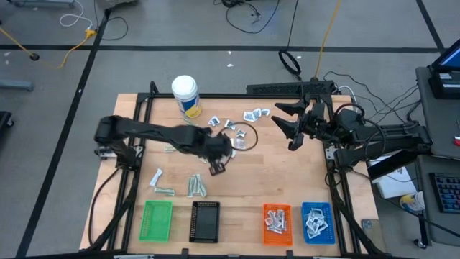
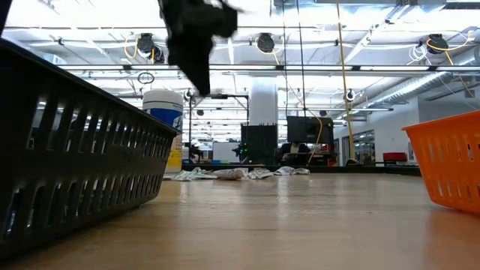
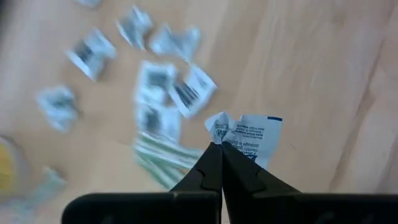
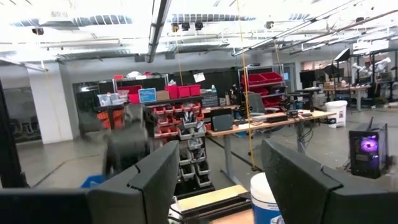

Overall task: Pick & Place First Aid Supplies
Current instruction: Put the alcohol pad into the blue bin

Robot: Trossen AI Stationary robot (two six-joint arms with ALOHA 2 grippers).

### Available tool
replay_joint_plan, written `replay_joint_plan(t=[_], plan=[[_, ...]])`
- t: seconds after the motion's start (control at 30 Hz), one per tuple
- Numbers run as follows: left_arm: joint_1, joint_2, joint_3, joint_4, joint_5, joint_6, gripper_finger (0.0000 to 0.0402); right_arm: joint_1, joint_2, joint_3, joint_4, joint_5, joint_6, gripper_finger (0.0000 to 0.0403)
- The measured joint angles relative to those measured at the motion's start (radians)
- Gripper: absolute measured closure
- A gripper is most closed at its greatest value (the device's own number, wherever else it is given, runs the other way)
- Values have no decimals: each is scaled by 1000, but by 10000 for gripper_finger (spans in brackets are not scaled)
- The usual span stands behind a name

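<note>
My left gripper [image 1: 218,167] hangs over the middle of the table, shut on one crumpled white-and-blue sachet [image 3: 249,134]. In the low view it is the dark shape [image 2: 202,82] high above the tabletop. More sachets [image 1: 231,126] lie loose on the wood near the far edge, and pale grey-green strips [image 1: 195,185] lie nearer the trays. My right gripper [image 1: 282,126] waits raised at the far right with its fingers open and nothing between them [image 4: 217,180]. My left gripper pinches the sachet's crumpled edge [image 3: 225,138] between its two fingertips. The fingers come from above, slanting down. The rest of the packet sticks out past the tips and is lifted clear of the table.
Along the near edge stand a green tray [image 1: 157,220], a black tray [image 1: 205,220], an orange tray [image 1: 277,220] and a blue tray [image 1: 317,220]; packets lie in the orange and blue ones. A white bottle with a yellow label [image 1: 185,95] stands at the far edge.
</note>
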Motion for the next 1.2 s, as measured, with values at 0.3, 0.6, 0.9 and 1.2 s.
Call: replay_joint_plan(t=[0.3, 0.6, 0.9, 1.2], plan=[[41, -232, -53, 90, -45, 273, 401, 0, 28, 0, 7, 2, 17, 184], [81, -418, -143, 413, 72, 297, 401, 0, 140, 3, 103, 22, 205, 184], [86, -421, -145, 763, 71, 243, 402, 0, 267, 113, 83, -9, 156, 184], [52, -357, -117, 885, -178, 236, 402, 2, 323, 225, -47, -13, 52, 184]])
